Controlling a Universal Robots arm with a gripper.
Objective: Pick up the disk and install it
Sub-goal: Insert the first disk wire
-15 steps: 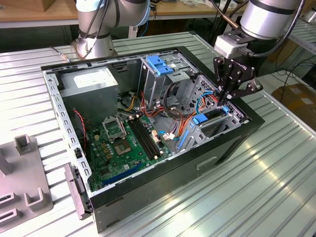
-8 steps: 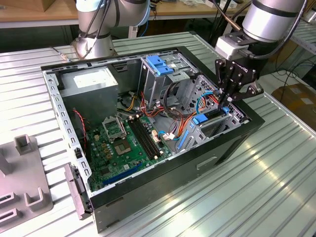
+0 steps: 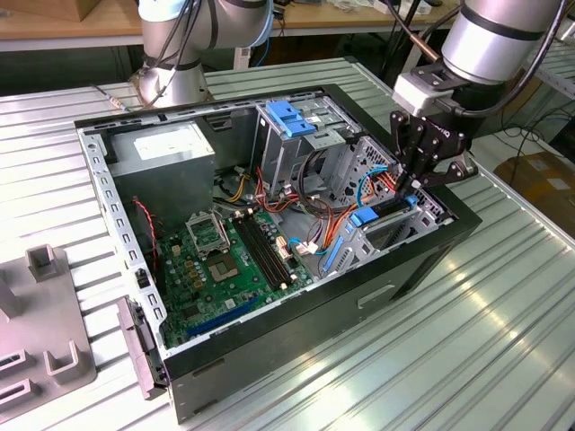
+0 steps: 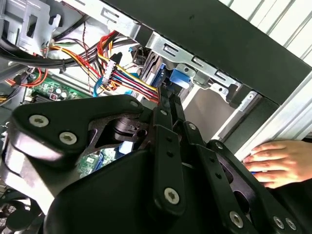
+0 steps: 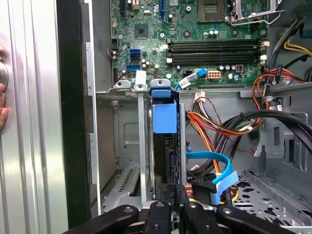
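A: One disk (image 5: 164, 146) is seen standing on edge in the drive bay at the front of the open computer case (image 3: 422, 269); in the exterior view that bay lies at about three o'clock from the motherboard (image 3: 225, 260). Its blue carrier rail (image 5: 165, 114) is seen end-on in the first wrist view, between the bay's metal walls.

B: And the gripper (image 3: 411, 184)?

A: It is held just above the bay, fingers pointed down at the disk's near edge; the jaws appear drawn close together over that edge, though whether the disk is truly clenched cannot be told, since the fingertips are hidden.

B: How should the seating be judged?

A: The disk seems largely sunk into the slot; the push is best kept straight along the rails, so that nothing is wedged. The blue data cable (image 5: 219, 170) and the bundle of coloured wires (image 5: 214, 124), at about three o'clock from the disk in the first wrist view, should be kept from being pinched. A person's hand (image 4: 275, 163) is rested on the table (image 3: 503, 341) beside the case.
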